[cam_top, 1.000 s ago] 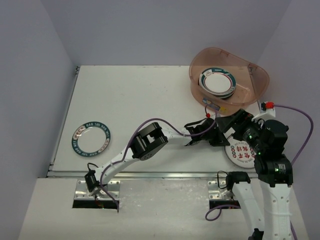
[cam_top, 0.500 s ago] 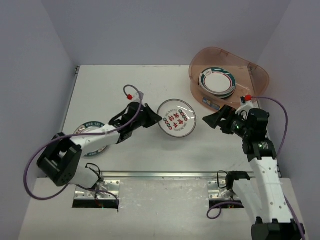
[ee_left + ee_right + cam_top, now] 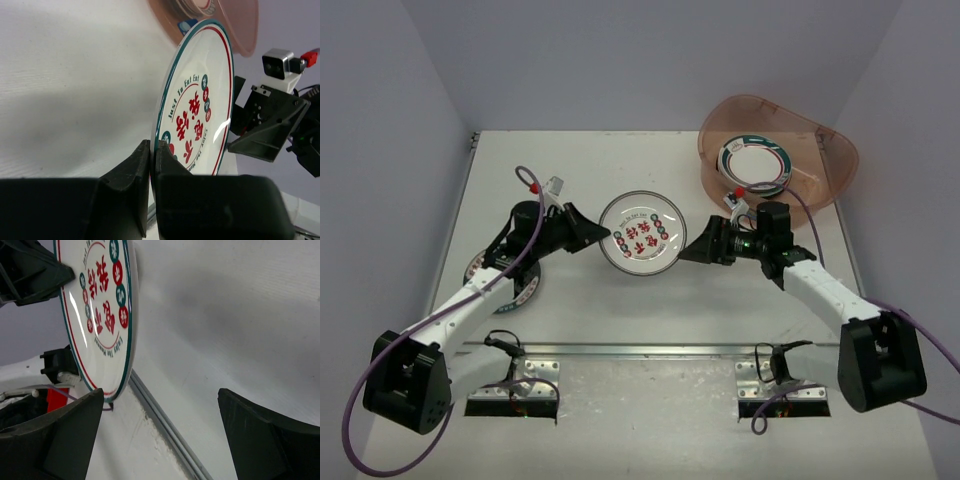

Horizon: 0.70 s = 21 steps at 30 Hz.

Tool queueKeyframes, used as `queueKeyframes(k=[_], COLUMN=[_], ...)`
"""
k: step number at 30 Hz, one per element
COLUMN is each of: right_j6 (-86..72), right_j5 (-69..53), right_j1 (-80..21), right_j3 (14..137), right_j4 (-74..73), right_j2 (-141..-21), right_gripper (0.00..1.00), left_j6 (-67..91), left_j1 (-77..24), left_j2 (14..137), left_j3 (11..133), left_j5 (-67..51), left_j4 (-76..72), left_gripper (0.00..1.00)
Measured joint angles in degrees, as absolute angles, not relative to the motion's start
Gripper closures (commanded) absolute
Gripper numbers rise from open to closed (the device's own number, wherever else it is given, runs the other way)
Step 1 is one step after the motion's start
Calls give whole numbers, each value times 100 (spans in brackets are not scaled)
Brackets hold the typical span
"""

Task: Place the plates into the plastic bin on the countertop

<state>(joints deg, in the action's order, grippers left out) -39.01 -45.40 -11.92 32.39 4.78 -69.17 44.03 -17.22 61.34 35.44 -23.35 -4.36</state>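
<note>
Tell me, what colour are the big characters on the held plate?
Red, on the white plate; clearest in left wrist view.

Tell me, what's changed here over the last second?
The left arm carried the lettered plate from the near right to the middle, jaws shut on its rim. The right arm swung in after it, jaws open beside the plate's other edge. The bin, its plates and the ringed plate stayed put.

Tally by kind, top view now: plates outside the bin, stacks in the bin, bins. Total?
Plates outside the bin: 2, the red-lettered plate and the teal-rimmed plate
Stacks in the bin: 1, the stack of plates, plate count unreadable
Bins: 1, the plastic bin
Total: 4
</note>
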Motion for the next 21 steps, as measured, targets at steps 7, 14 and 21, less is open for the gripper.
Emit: queueKeyframes(k=[7, 14, 21], right_j6=[-4376, -5116, -5542], right_j5=[-4578, -4689, -4057], right_j1=[-1341, -1417, -993], right_j3=[3237, 3288, 3633], right_j4=[1460, 2308, 1643], right_j2=[-7189, -7763, -7706], right_gripper=[52, 100, 100], left_j6=[4456, 4489, 4168], left_j1=[-1716, -1715, -1714], left_j2=[6141, 6149, 5895], left_j3=[3499, 3367, 3871], left_j5=[-2898, -3056, -1918], left_j4=[-483, -526, 775], left_gripper=[100, 16, 0])
